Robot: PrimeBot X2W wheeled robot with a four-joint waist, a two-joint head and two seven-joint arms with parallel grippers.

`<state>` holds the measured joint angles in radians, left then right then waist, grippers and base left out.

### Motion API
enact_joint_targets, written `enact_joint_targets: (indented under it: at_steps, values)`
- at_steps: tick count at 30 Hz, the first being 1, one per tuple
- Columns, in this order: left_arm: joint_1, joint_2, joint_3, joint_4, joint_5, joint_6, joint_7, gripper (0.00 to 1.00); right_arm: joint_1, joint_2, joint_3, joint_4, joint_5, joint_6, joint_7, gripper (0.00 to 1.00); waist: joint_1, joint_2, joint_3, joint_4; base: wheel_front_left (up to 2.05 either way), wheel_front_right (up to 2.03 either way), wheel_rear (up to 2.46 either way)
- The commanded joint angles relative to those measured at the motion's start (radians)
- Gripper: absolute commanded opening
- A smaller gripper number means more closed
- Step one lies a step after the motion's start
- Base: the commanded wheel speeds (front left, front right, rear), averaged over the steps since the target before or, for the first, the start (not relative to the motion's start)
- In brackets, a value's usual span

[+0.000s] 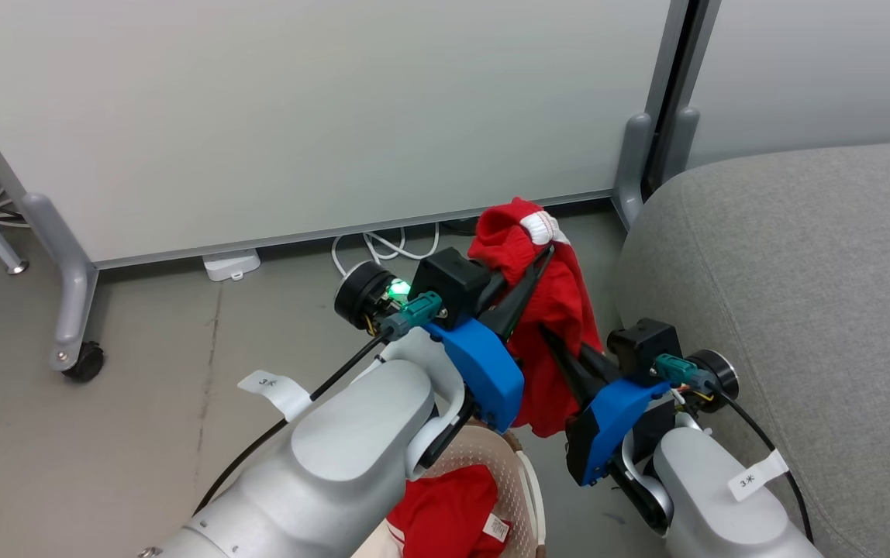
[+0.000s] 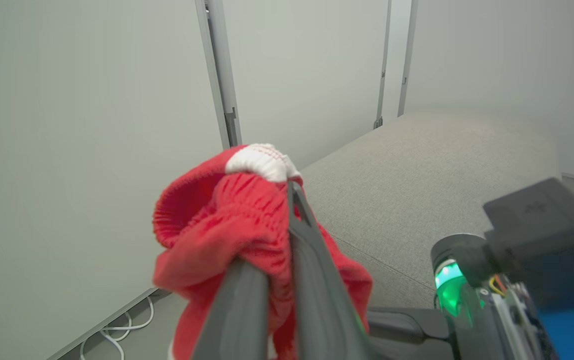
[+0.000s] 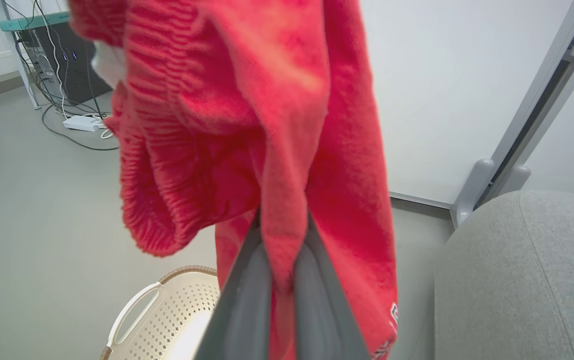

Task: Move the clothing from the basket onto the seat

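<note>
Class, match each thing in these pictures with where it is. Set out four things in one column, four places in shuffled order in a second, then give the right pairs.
Things
1. lifted red garment
2. second red garment
3. sofa
4. white cable

Places
A. on the floor at the foot of the partition panel
B. clamped by the left gripper and the right gripper, hanging in the air
C. lying in the basket
D. at the robot's right, beside the hanging cloth

Pairs: 1-B; 2-C; 3-D; 4-A
</note>
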<state>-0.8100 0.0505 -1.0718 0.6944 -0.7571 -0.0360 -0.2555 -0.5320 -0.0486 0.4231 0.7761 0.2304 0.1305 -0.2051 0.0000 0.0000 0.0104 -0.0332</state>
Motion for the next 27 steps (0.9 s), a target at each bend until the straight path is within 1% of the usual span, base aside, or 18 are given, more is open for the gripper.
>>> enact_joint_targets:
  at_steps: [1, 2, 19, 24, 27]
  values:
    - [-0.01, 0.0, -0.001, 0.002, -0.001, -0.001, 0.002, 0.48, -0.018, -0.003, 0.002, 0.003, 0.003, 0.0, -0.005, 0.0, 0.0, 0.0, 0.0, 0.001, 0.0, 0.0, 0.0]
    - [-0.01, 0.0, -0.002, 0.005, -0.006, -0.002, 0.003, 1.0, -0.018, -0.003, 0.001, 0.004, 0.003, 0.0, -0.007, 0.0, 0.0, 0.0, -0.001, 0.0, 0.0, 0.0, 0.0]
    - [0.001, 0.0, -0.03, 0.023, -0.038, 0.009, 0.0, 1.0, -0.022, -0.003, -0.012, 0.019, 0.004, 0.0, -0.022, 0.0, 0.0, 0.0, -0.008, -0.007, 0.0, 0.0, 0.0]
    - [0.042, 0.029, -0.016, 0.014, -0.034, 0.014, -0.005, 1.0, -0.029, -0.003, -0.057, 0.016, -0.015, 0.0, -0.033, 0.0, 0.0, 0.0, -0.006, -0.015, 0.0, 0.0, 0.0]
    - [0.075, 0.056, -0.001, -0.005, -0.027, 0.027, -0.01, 1.0, -0.038, -0.003, -0.094, 0.009, -0.032, 0.0, -0.038, 0.0, 0.0, 0.0, -0.002, -0.023, 0.0, 0.0, 0.0]
